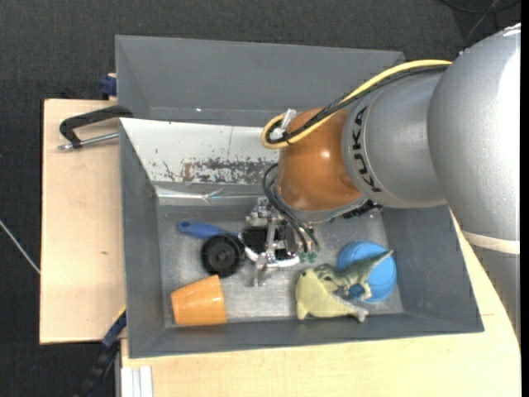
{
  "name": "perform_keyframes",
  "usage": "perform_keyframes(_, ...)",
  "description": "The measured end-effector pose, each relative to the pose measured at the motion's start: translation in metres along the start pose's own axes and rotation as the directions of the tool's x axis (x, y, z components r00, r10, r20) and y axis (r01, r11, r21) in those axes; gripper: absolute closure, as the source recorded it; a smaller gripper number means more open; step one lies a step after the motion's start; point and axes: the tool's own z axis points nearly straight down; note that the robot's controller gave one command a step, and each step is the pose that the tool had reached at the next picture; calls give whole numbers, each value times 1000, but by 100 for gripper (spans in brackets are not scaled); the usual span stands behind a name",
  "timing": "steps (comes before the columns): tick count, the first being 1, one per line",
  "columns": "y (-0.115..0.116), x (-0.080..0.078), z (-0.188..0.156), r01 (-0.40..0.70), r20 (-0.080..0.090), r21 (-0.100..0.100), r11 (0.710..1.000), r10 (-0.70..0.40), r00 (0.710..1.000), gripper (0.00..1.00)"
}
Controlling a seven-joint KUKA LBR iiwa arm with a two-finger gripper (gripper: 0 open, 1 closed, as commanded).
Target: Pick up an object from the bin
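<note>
- Gripper (273, 253) hangs low just right of the black wheel (221, 255), since everything lies on the floor of the bin (140, 246).
- I cannot tell whether it is apart or together.
- Orange cup (198, 302), below the wheel, lies tipped and loose.

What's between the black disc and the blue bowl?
The gripper, plus a green toy dinosaur by the blue bowl, in the camera view.

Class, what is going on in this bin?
A robot arm reaches into the grey bin from the right. Its tool is low in the middle, beside a black disc and a blue-handled brush. An orange cup lies front left; a green toy dinosaur, blue round thing and pale yellow toy lie right. Whether it grips anything cannot be told.
</note>
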Motion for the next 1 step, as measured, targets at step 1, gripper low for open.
perform_keyframes(1, -21, -10, -29, -52, -2, 2, 999, 52, 999, 0)
